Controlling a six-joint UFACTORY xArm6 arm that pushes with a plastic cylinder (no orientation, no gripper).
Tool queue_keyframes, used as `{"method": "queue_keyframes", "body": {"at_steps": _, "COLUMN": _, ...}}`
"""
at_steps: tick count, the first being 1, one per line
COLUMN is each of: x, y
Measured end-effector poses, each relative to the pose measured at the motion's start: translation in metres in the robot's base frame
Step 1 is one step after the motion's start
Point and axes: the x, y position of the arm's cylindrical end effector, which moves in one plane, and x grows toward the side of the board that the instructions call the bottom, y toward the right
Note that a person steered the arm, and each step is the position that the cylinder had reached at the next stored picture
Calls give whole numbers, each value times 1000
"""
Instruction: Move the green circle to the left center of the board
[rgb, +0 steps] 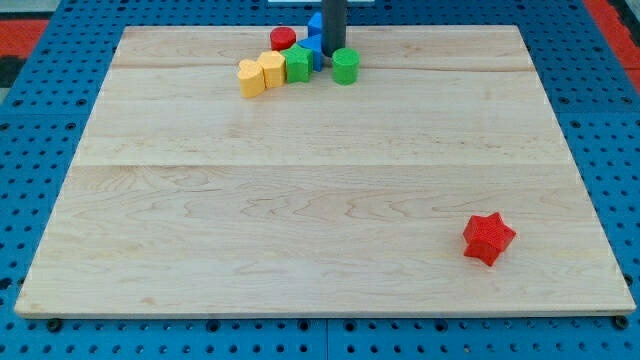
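The green circle (345, 67) stands near the view's top centre of the wooden board (300, 200). My tip (332, 51) is just above and left of it, close to touching, between it and the other blocks. To the left sit a green block (297, 64), two yellow blocks (271, 70) (250, 77), a red cylinder (283, 39) and a blue block (314, 42) partly hidden behind the rod.
A red star (488, 238) lies alone near the view's bottom right. The board rests on a blue pegboard table (30, 150).
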Motion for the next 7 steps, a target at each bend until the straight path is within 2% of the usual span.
{"method": "queue_keyframes", "body": {"at_steps": 1, "x": 19, "y": 1}}
{"method": "queue_keyframes", "body": {"at_steps": 3, "x": 37, "y": 58}}
{"method": "queue_keyframes", "body": {"at_steps": 4, "x": 58, "y": 92}}
{"method": "queue_keyframes", "body": {"at_steps": 5, "x": 95, "y": 84}}
{"method": "queue_keyframes", "body": {"at_steps": 6, "x": 94, "y": 53}}
{"method": "queue_keyframes", "body": {"at_steps": 7, "x": 65, "y": 60}}
